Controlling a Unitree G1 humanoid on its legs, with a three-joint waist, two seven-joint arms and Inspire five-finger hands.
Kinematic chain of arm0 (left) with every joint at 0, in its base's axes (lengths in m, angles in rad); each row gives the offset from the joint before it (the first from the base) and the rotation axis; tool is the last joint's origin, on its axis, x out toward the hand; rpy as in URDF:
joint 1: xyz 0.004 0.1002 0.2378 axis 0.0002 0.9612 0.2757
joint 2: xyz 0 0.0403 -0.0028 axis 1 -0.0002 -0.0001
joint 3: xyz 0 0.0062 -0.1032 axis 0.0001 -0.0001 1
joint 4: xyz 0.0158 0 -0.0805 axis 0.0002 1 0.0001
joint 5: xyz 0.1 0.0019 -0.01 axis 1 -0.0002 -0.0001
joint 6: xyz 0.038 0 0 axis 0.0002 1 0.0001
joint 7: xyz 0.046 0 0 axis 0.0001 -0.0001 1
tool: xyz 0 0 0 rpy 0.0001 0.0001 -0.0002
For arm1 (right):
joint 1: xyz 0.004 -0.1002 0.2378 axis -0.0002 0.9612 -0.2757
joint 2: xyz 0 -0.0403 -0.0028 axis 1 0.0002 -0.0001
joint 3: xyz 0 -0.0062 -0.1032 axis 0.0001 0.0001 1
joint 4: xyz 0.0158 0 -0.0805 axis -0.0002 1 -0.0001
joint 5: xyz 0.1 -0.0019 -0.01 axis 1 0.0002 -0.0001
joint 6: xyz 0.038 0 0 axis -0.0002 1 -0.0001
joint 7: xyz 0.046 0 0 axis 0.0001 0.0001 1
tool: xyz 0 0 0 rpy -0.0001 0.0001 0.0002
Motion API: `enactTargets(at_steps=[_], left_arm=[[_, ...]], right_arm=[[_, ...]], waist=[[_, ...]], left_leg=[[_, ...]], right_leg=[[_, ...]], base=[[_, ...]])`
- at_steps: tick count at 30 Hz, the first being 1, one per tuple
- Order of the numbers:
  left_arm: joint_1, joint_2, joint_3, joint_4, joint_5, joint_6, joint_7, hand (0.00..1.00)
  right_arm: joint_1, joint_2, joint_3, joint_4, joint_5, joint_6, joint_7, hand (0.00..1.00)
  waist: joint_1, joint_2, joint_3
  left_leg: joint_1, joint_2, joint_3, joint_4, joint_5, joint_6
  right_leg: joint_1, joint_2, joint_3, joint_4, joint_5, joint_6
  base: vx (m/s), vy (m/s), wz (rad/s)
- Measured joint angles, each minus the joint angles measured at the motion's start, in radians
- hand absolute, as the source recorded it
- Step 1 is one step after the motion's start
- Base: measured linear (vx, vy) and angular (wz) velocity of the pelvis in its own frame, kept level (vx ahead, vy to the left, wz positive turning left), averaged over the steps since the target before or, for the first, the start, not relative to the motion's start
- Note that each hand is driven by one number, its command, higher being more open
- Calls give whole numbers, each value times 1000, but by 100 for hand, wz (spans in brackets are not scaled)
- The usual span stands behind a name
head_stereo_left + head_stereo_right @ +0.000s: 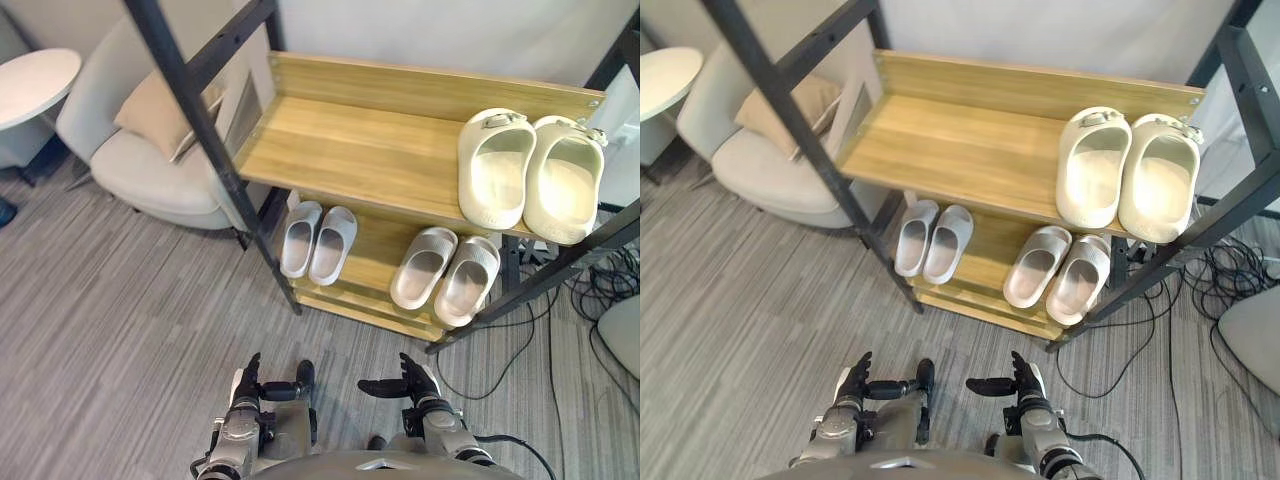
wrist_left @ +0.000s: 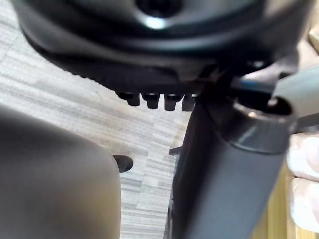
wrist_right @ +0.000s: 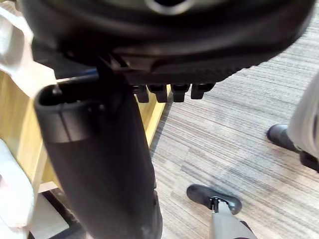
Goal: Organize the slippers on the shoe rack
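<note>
The shoe rack has two wooden shelves (image 1: 350, 140) in a black metal frame. A cream pair of slippers (image 1: 530, 170) lies at the right end of the upper shelf. On the lower shelf (image 1: 375, 255) a small light grey pair (image 1: 318, 240) lies at the left and a beige-grey pair (image 1: 445, 272) at the right, heels toward the front edge. My left hand (image 1: 250, 385) and right hand (image 1: 415, 385) hover low over the carpet in front of the rack. Both are open and hold nothing, thumbs pointing toward each other.
A black slanted frame post (image 1: 200, 130) crosses the rack's left side. A pale armchair with a cushion (image 1: 150, 160) and a round white table (image 1: 30, 85) stand to the left. Black cables (image 1: 590, 290) lie on the grey carpet at the right.
</note>
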Motion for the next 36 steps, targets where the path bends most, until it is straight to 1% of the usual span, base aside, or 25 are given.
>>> enactTargets(at_steps=[1, 3, 4, 5, 6, 7, 8, 9, 10, 11, 12, 15, 18, 20, 21, 23, 24, 25, 26, 28, 30, 31, 33, 35, 36], left_arm=[[-8, 2, 2, 0, 10, -3, 2, 100], [-2, 2, 2, 5, 11, -3, 4, 100], [0, 0, 2, 10, 12, -3, 5, 100], [-2, -5, 4, 38, 13, -1, 5, 100], [-3, -5, 4, 39, 13, -1, 5, 100], [-4, -7, 5, 48, 21, 1, 4, 100], [1, 6, 0, 48, 31, 1, 3, 100], [18, 13, -3, 48, 39, 1, -1, 100], [22, 14, -3, 48, 43, 1, -2, 100], [32, 12, -9, 48, 52, 0, -3, 100], [30, 12, -25, 52, 53, 1, -4, 100], [34, 5, -21, 51, 59, 0, -5, 100], [37, 5, -16, 54, 60, -1, -9, 100], [35, 7, 7, 63, 71, -2, -17, 100], [35, 10, 19, 69, 71, -2, -17, 100], [35, 14, 21, 71, 70, -2, -16, 100], [36, 18, 19, 76, 70, -2, -19, 100], [35, 19, 17, 86, 70, -3, -18, 100], [30, 16, 17, 92, 69, -1, -17, 100], [28, 11, 32, 92, 65, -1, -14, 100], [26, 9, 49, 99, 62, -1, -14, 100], [24, 11, 52, 113, 59, -1, -13, 100], [21, 9, 55, 116, 59, -1, -13, 100], [18, 3, 57, 116, 59, -1, -13, 100], [19, 4, 57, 116, 60, -1, -12, 100]], right_arm=[[6, -11, -18, 6, 0, 1, -8, 100], [19, -29, -19, 4, 0, 1, -7, 100], [28, -35, -19, -1, 0, 1, -5, 100], [52, -47, -19, -41, -2, 0, -2, 100], [53, -47, -19, -45, -2, 1, -2, 100], [73, -53, -21, -92, -8, -1, 10, 100], [98, -42, -26, -114, -17, -2, 19, 100], [117, -29, -25, -115, -26, -12, 34, 100], [119, -24, -26, -115, -31, -12, 36, 100], [119, -26, -26, -115, -41, -13, 39, 100], [110, -26, -27, -111, -42, -13, 39, 100], [109, -27, -23, -109, -58, -12, 40, 100], [102, -16, -22, -95, -62, -12, 40, 100], [88, -9, -22, -82, -62, -8, 40, 100], [92, -4, -20, -82, -64, -8, 40, 100], [102, 1, -16, -82, -79, -8, 41, 100], [110, 4, -16, -83, -79, -8, 46, 100], [104, -4, -18, -85, -79, -7, 58, 100], [102, -9, -18, -84, -79, -6, 59, 100], [93, -12, -8, -89, -79, -6, 61, 100], [85, -18, 20, -96, -78, -7, 62, 100], [84, -17, 46, -111, -78, -8, 62, 100], [86, -16, 64, -131, -78, -11, 63, 100], [90, -12, 76, -170, -78, -12, 80, 100], [92, -11, 78, -180, -78, -15, 83, 100]], waist=[[1, -23, 12], [2, -24, 7], [1, -15, 2], [-11, 1, -7], [-12, 2, -7], [-22, 1, -10], [-33, -20, -24], [-35, -37, -46], [-38, -41, -50], [-46, -31, -63], [-54, -22, -60], [-45, -6, -62], [-44, -14, -67], [-48, -29, -66], [-47, -46, -65], [-44, -68, -73], [-42, -78, -80], [-49, -67, -82], [-54, -59, -81], [-52, -38, -68], [-50, -36, -62], [-51, -40, -61], [-52, -48, -57], [-64, -56, -52], [-71, -58, -51]], left_leg=[[8, -22, 36, 148, -114, 30], [37, -8, 39, 218, -203, 18], [51, 5, 46, 233, -234, 11], [94, 70, 129, 262, -299, 6], [96, 72, 134, 262, -301, 5], [100, 81, 218, 243, -298, 16], [104, 49, 229, 197, -277, 20], [165, -2, 222, 18, -210, 30], [186, -21, 217, -43, -174, 25], [234, -52, 194, -194, -96, 36], [237, -63, 169, -229, -82, 48], [235, -77, 148, -229, -82, 53], [242, -100, 129, -230, -97, 75], [254, -120, 133, -229, -112, 95], [270, -138, 133, -229, -122, 106], [283, -165, 113, -229, -134, 120], [294, -183, 79, -228, -149, 137], [314, -179, 26, -214, -162, 159], [312, -167, 1, -202, -172, 168], [318, -117, -71, -157, -212, 157], [352, -90, -110, -147, -238, 151], [388, -81, -138, -145, -263, 141], [422, -79, -169, -143, -292, 134], [446, -80, -251, -105, -366, 123], [449, -80, -280, -87, -388, 118]], right_leg=[[-10, -45, -25, -5, 20, 9], [-28, -61, -40, -16, 42, 16], [-32, -63, -49, -18, 50, 18], [-40, -68, -83, -8, 61, 27], [-41, -68, -85, -7, 62, 28], [-41, -76, -114, 12, 63, 34], [-39, -84, -125, -14, 59, 55], [-10, -100, -162, -78, 99, 72], [-2, -103, -172, -96, 110, 76], [5, -101, -197, -129, 133, 84], [13, -100, -223, -145, 141, 89], [36, -106, -247, -173, 165, 98], [62, -119, -275, -182, 167, 112], [64, -158, -298, -127, 131, 146], [68, -188, -308, -78, 103, 165], [77, -231, -316, -20, 72, 182], [76, -263, -305, 49, 66, 188], [22, -288, -232, 192, 65, 144], [5, -266, -181, 216, 25, 117], [-55, -161, -88, 225, -32, 79], [-120, -101, -52, 223, -32, 79], [-171, -67, -27, 194, -24, 82], [-223, -40, 6, 145, 5, 84], [-310, 12, 150, 48, 103, 81], [-319, 22, 186, 49, 147, 78]], base=[[-193, -9, 81], [-103, 65, 43], [-104, 169, 47], [-82, 182, 38], [-111, 215, 64], [-107, 158, 67], [-137, 218, 98], [-88, 162, 77], [-82, 203, 70], [-61, 149, 65], [-104, 148, 65], [-61, 84, 30], [9, 59, 25], [57, 74, 39], [120, 99, 39], [125, 72, 41], [217, 122, 75], [242, 117, 89], [265, 71, 101], [189, -36, 93], [188, -58, 75], [251, -91, 68], [292, -117, 67], [399, -203, 102], [511, -276, 131]])
